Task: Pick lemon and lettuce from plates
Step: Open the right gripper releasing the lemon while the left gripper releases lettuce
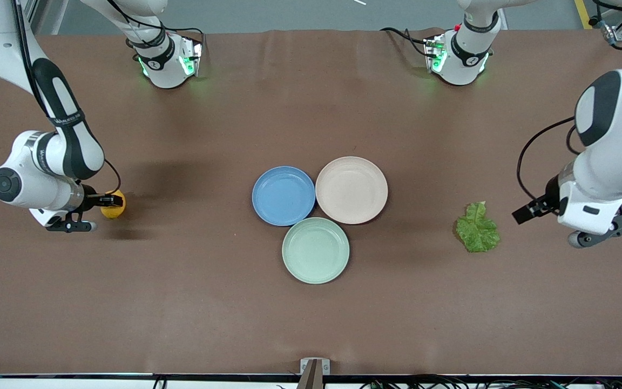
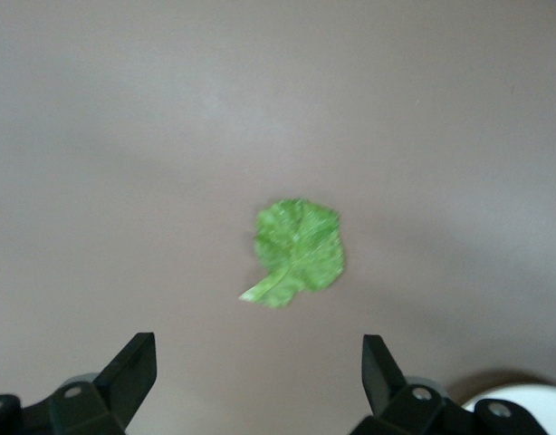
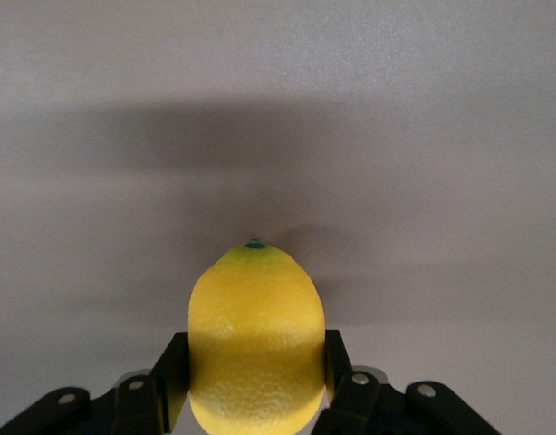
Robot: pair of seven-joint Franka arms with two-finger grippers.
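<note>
the blue plate [image 1: 283,195], the beige plate [image 1: 351,189] and a mint-green plate [image 1: 315,250] are clustered at the middle of the brown bench [image 1: 311,319], rims touching or nearly so, and nothing is seen on any of them. taking the blue plate as landmark, the lemon [image 1: 112,206] is found well apart from it toward the right arm's end of the bench, where it is gripped between the closed fingers of the right gripper [image 1: 107,201]; in the right wrist view the lemon [image 3: 256,340] is seen clamped on both sides by the dark fingers [image 3: 169,373]. the lettuce [image 1: 477,228] is laid flat on the bench, well apart from the blue plate toward the left arm's end and slightly nearer to the front camera. the left gripper [image 1: 524,212] is held beside the leaf with its fingers [image 2: 131,370] spread wide and nothing between them, the lettuce [image 2: 298,250] being seen clear of them.
</note>
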